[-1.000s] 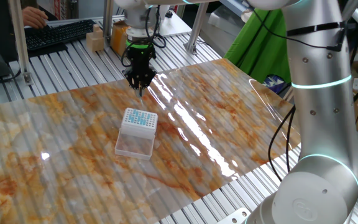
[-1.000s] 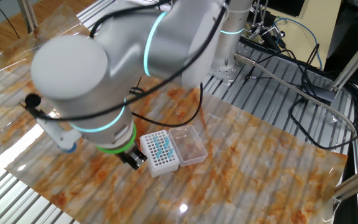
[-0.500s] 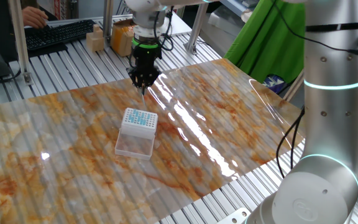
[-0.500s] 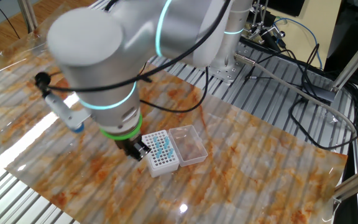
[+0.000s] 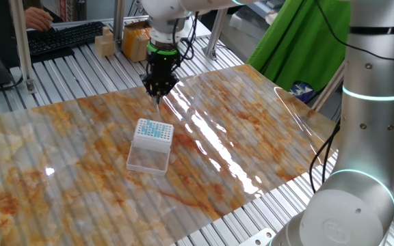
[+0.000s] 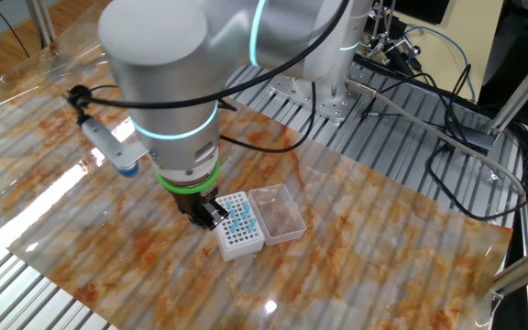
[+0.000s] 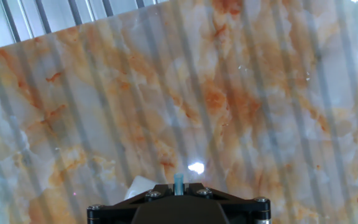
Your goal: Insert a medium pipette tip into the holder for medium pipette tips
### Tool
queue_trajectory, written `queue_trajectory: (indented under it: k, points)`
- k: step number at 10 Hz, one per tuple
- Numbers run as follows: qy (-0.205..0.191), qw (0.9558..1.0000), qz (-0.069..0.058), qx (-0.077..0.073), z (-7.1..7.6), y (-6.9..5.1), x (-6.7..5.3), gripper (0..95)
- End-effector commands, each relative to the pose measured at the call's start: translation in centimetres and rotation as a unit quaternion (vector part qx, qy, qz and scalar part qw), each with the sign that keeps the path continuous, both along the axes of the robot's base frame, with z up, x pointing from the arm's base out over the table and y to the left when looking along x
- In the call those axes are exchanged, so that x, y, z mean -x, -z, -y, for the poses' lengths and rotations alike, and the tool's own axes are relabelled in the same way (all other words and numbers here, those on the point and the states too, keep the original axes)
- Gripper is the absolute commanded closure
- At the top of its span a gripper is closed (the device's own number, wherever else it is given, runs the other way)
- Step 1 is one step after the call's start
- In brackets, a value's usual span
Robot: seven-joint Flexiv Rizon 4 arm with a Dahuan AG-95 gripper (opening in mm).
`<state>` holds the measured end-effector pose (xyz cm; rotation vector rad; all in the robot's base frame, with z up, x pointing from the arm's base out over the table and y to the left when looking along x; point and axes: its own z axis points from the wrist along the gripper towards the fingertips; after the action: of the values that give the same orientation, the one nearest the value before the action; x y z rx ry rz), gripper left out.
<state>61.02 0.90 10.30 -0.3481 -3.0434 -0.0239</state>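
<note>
On the marbled counter (image 5: 265,137) the holder for medium pipette tips (image 5: 154,132) stands with its clear flap (image 5: 148,160) laid open, while just beyond it the hand (image 5: 159,92) hangs above the surface, clenched on the medium pipette tip (image 7: 178,183), which points down, apart from the holder.
</note>
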Motion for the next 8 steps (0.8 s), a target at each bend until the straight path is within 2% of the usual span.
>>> queue_trajectory:
  k: [1,6,7,8]
  points:
    - [-0.002,0.9999,0.014,0.000,0.03,-0.03,0.06,95.0]
    - [-0.005,0.9995,0.031,0.001,0.15,-0.20,0.55,95.0]
    - [-0.006,0.9991,0.041,0.002,0.14,-0.11,0.85,95.0]
    - [-0.007,0.9990,0.045,0.002,0.11,-0.03,1.03,95.0]
